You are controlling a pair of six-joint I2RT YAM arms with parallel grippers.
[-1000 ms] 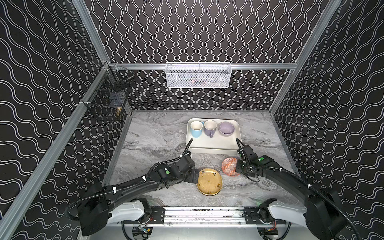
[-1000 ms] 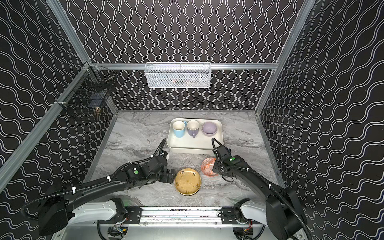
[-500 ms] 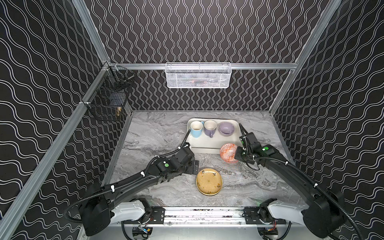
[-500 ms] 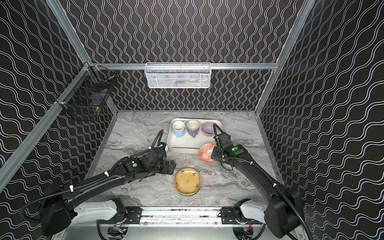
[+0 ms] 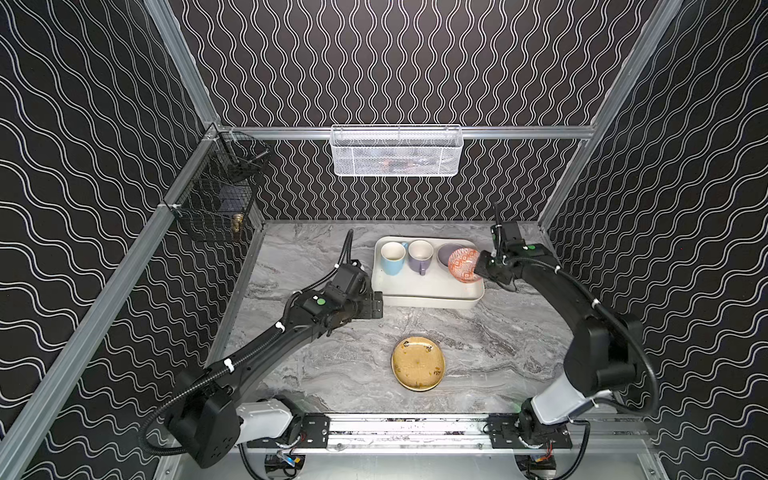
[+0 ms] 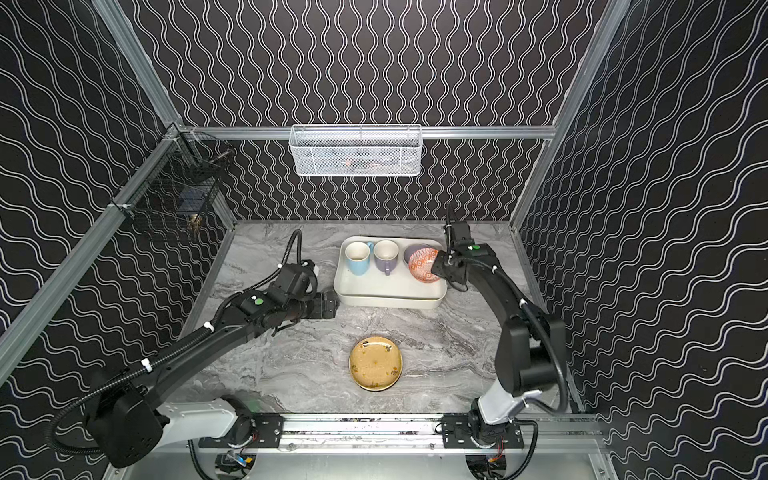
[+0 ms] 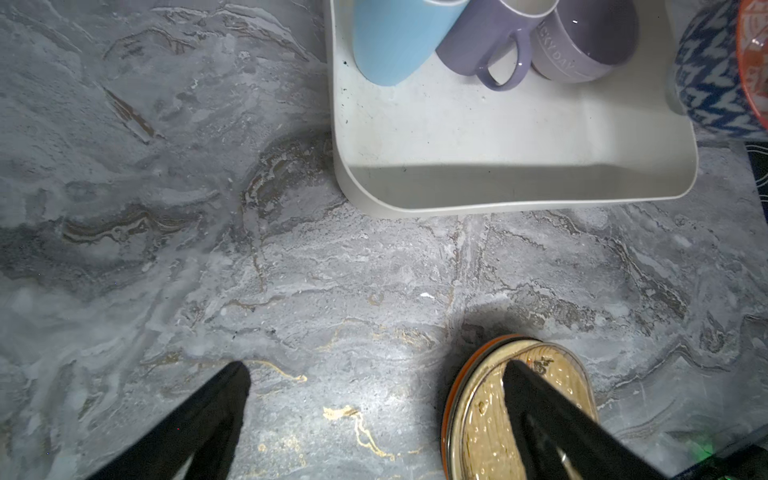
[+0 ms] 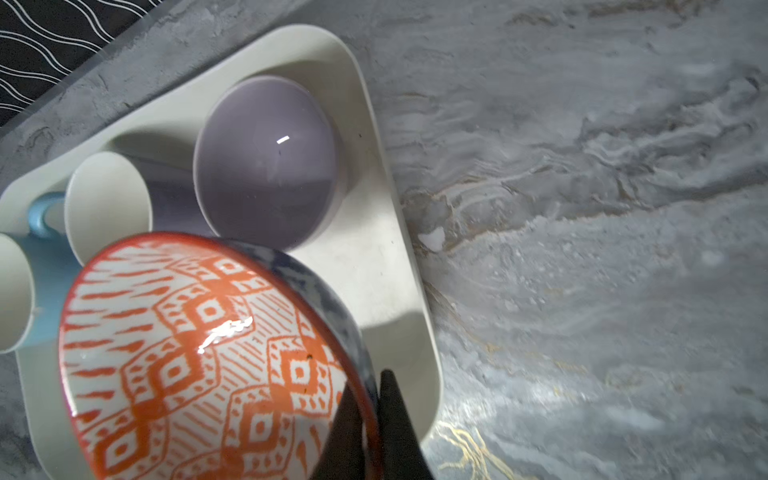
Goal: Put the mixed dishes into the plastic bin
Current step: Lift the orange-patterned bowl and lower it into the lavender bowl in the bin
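Observation:
My right gripper (image 5: 478,268) (image 8: 370,386) is shut on the rim of the orange-patterned bowl (image 5: 463,264) (image 8: 199,353). It holds the bowl tilted over the right end of the plastic bin (image 5: 432,289) (image 8: 386,249). Inside the bin a light-blue mug (image 5: 392,258), a lilac mug (image 5: 419,257) and a lilac bowl (image 8: 266,162) stand in a row along the far side. A mustard plate (image 5: 418,363) (image 7: 482,415) lies on the table in front of the bin. My left gripper (image 5: 377,304) (image 7: 376,370) is open and empty, just off the bin's front left corner.
A white wire-mesh basket (image 5: 397,151) hangs on the back wall and a black wire basket (image 5: 216,199) on the left wall. The marble tabletop (image 5: 332,374) is bounded by patterned walls on three sides and the arm rail along the front.
My right gripper has lifted the orange-patterned bowl off the table and carried it back over the bin. My left gripper has drawn away from the mustard plate toward the bin's front left corner.

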